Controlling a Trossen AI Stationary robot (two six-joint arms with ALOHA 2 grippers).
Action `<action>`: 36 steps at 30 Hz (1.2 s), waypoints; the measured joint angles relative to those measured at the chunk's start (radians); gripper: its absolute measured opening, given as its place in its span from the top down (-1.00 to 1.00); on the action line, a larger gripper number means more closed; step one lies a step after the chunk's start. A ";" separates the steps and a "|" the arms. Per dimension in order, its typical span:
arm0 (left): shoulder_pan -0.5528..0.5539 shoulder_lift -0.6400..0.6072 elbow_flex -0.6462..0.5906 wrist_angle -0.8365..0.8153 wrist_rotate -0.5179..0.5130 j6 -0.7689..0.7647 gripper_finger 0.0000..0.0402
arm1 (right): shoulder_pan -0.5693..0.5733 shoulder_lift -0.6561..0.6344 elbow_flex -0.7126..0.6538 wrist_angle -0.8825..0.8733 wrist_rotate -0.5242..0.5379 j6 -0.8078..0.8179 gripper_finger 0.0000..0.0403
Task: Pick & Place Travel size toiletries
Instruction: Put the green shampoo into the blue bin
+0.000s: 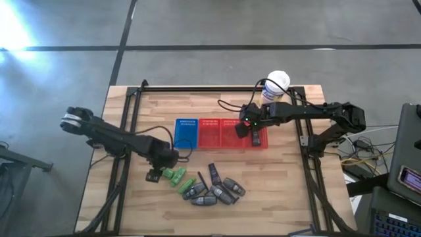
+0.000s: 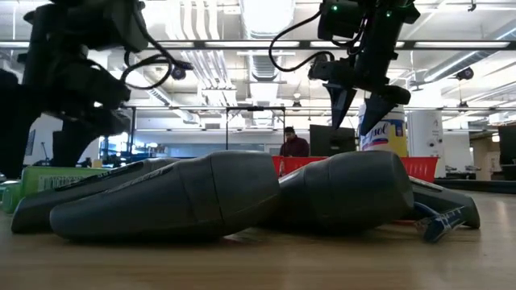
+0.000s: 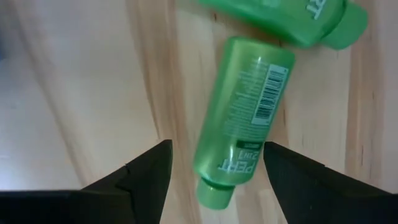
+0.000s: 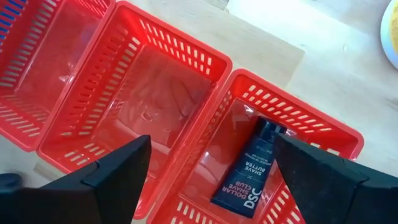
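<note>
Three bright green bottles lie on their sides on the wooden table. Next to them lies a cluster of dark grey tubes and a slim black stick. My left gripper is open and low over one green bottle. Its fingers stand on either side of the bottle's cap end without touching it. My right gripper is open and empty above the rightmost red basket. A dark blue tube lies flat on that basket's floor.
A blue basket and more red baskets stand in a row at mid-table. A white-lidded canister stands at the far right behind them. A person shows far off in the room. Bare wood lies along the near edge.
</note>
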 joint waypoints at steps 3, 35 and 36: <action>-0.030 0.017 0.014 0.011 -0.012 -0.002 -0.28 | 0.000 0.000 0.000 0.000 0.000 -0.017 -0.62; 0.009 -0.180 0.012 0.115 -0.354 -0.934 0.32 | -0.072 -0.193 0.000 0.006 0.060 -0.119 -0.52; 0.049 -0.211 0.014 0.121 -0.394 -0.970 0.32 | -0.081 -0.199 0.000 0.009 0.060 -0.119 -0.52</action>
